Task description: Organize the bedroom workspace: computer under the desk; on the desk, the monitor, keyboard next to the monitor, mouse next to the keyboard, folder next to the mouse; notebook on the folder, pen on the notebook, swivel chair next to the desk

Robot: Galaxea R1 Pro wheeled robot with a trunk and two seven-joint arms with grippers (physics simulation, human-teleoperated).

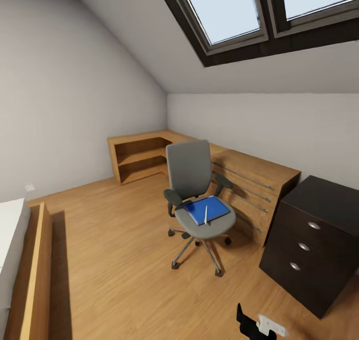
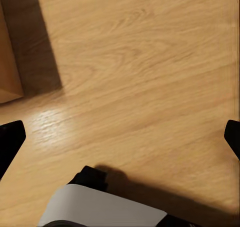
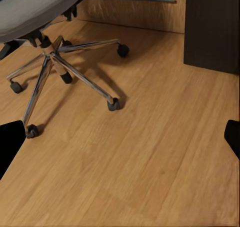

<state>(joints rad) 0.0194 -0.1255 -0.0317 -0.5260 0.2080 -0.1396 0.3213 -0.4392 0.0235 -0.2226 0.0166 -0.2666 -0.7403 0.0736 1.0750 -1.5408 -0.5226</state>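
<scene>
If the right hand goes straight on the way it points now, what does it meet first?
Most likely the bare wood floor. The right hand points down at open floor; the chair base and the dark drawer unit lie farther off to the sides. Depth is unclear.

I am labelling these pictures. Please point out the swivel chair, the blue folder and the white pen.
swivel chair (image 1: 188,172), head view, on its grey backrest.
folder (image 1: 215,207), head view, on its blue cover.
pen (image 1: 206,214), head view, on its middle.
</scene>
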